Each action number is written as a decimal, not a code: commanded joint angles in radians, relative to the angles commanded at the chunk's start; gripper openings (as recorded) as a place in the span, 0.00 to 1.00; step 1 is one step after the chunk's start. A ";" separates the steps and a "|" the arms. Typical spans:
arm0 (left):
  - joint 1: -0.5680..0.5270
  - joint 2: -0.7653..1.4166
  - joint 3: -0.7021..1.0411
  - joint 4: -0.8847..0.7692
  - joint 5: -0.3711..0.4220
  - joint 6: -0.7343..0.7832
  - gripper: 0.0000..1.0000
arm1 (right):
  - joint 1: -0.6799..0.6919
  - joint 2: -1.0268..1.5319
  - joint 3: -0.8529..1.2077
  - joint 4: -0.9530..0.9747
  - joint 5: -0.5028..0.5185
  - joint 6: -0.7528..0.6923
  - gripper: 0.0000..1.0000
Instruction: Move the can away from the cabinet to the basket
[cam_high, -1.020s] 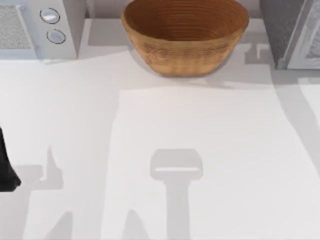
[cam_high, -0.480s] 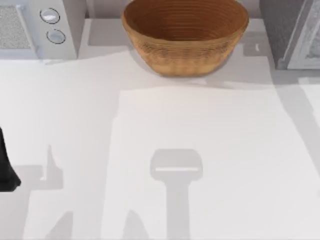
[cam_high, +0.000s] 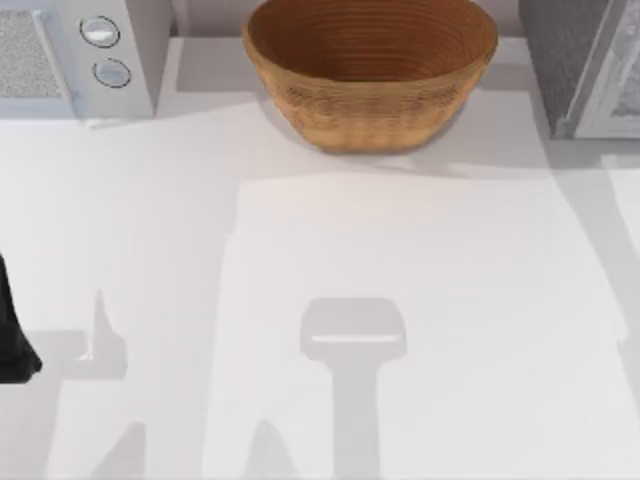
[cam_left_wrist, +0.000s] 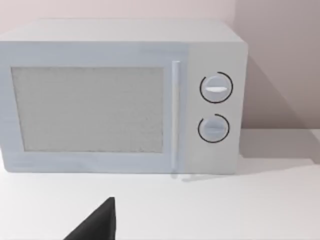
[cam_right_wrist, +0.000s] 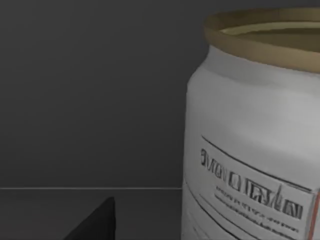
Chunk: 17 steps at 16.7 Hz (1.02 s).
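The can (cam_right_wrist: 250, 150), silver with a printed label and a thin red mark, stands upright very close in the right wrist view, against a dark grey wall and floor. One dark fingertip (cam_right_wrist: 95, 225) of my right gripper shows beside it, apart from it. The tan wicker basket (cam_high: 370, 75) sits at the back centre of the table and nothing lies inside it. The dark grey cabinet (cam_high: 560, 60) with its white-framed door stands at the back right. My left gripper (cam_high: 12, 340) is parked at the table's left edge, facing the microwave.
A white microwave (cam_high: 80, 55) with two round dials (cam_left_wrist: 216, 107) stands at the back left. The white tabletop (cam_high: 400, 280) stretches in front of the basket, crossed by grey shadows.
The small arm shadow on the table between the basket and the cabinet slid toward the back and is gone now. The left arm and the basket have not moved.
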 joint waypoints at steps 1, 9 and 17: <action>0.000 0.000 0.000 0.000 0.000 0.000 1.00 | 0.000 0.000 0.000 0.000 0.000 0.000 0.92; 0.000 0.000 0.000 0.000 0.000 0.000 1.00 | 0.000 0.000 0.000 0.000 0.000 0.000 0.32; 0.000 0.000 0.000 0.000 0.000 0.000 1.00 | 0.000 0.000 0.000 0.000 0.000 0.000 0.00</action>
